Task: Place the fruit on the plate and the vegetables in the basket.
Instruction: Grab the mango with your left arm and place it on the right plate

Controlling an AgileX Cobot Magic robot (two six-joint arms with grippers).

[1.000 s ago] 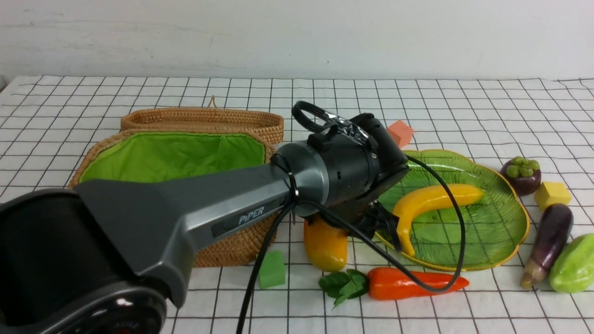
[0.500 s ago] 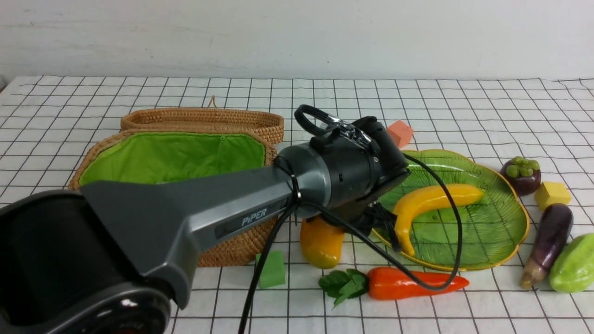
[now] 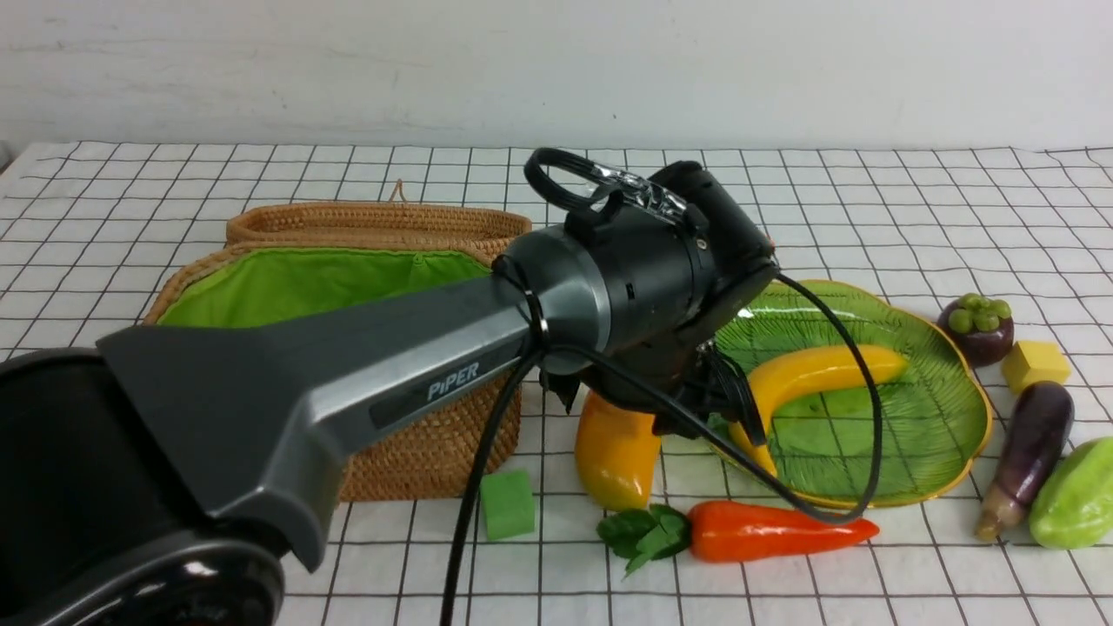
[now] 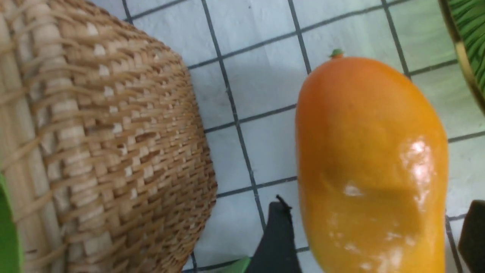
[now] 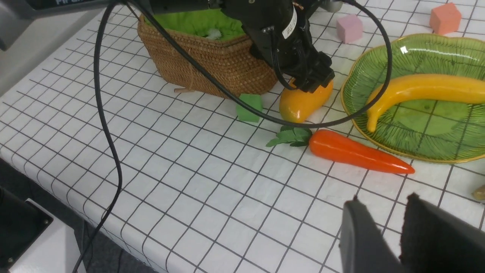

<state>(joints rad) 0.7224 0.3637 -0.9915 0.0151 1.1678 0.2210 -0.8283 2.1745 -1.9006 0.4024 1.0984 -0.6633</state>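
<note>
My left gripper [image 4: 375, 201] is open and straddles the orange-yellow mango [image 3: 613, 456], which lies on the cloth between the wicker basket [image 3: 417, 452] and the green leaf plate [image 3: 922, 452]. A gap shows on each side between its fingers [image 4: 276, 235] and the mango. The banana [image 3: 809, 374] lies on the plate. The carrot [image 3: 774, 530] lies in front of the plate. To the plate's right are the mangosteen [image 3: 976, 326], the eggplant [image 3: 1026, 448] and the pale-green lumpy piece [image 3: 1074, 496]. My right gripper [image 5: 383, 199] hovers over bare cloth, slightly open and holding nothing.
A green cube [image 3: 507, 504] sits by the basket's front corner and a yellow cube [image 3: 1035, 365] by the mangosteen. A pink cube [image 5: 349, 28] and an orange cube [image 5: 445, 17] lie behind the plate. The left arm's cable [image 3: 835, 417] loops over the plate. The table edge [image 5: 75, 197] runs nearby.
The left arm's wrist has risen and its jaws have widened around the mango. The mango shifted slightly on the cloth. Nothing else moved.
</note>
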